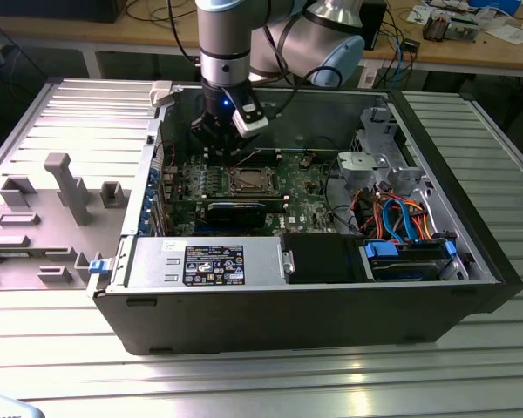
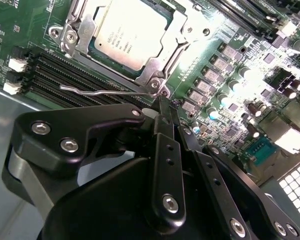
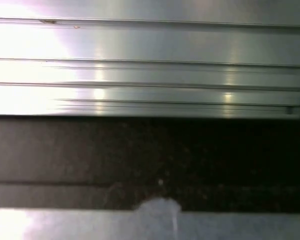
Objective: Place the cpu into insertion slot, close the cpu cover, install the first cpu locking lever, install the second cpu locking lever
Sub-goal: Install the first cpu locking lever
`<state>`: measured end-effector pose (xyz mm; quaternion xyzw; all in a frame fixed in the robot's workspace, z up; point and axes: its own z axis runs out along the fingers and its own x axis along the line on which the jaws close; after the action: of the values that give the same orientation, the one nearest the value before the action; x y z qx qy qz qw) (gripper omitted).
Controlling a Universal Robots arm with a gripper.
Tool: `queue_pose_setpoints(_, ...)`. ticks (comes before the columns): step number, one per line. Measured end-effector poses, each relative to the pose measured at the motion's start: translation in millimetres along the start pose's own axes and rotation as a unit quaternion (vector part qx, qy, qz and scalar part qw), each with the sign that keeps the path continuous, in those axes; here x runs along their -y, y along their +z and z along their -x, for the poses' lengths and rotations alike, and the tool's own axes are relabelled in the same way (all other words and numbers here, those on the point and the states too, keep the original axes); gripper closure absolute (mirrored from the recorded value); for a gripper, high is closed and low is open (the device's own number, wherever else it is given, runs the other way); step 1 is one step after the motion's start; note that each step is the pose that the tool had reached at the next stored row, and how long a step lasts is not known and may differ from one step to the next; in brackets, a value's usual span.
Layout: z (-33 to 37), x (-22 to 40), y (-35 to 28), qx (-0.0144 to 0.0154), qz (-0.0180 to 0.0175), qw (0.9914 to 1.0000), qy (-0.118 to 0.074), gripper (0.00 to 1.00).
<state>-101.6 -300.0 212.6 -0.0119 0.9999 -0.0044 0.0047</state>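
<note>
exterior view first: the arm comes down from the top into an open computer case that lies on a ribbed metal table. the gripper hangs low over the green circuit board, near the board's far edge and toward the exterior view's left of the socket. the socket sits in the middle of the board, with a long black card just in front of it. on the exterior view's left there's a grey plastic holder tray on the table, right up against the case. bundles of orange and blue cables sit on the exterior view's right inside the case.

second wrist view: the chip is already sitting in the socket, and the silver cover frame lies flat around it with the chip's top showing through the window. a thin wire lever runs along 1 side of the socket, just beside the memory slots. the gripper's black fingers are pressed together with no gap, and the tip is right at the socket corner by the lever's end. can't tell if it's actually touching the lever or pinching anything.

first wrist view: just ribbed metal surface and a dark band below it, blurry.
</note>
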Motion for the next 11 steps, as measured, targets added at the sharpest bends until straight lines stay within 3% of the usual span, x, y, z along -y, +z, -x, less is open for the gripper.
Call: queue_pose_setpoints(11, 5.1, -2.3, 6.8, 0.0000, 0.0000, 0.99999, -0.004, 0.89)
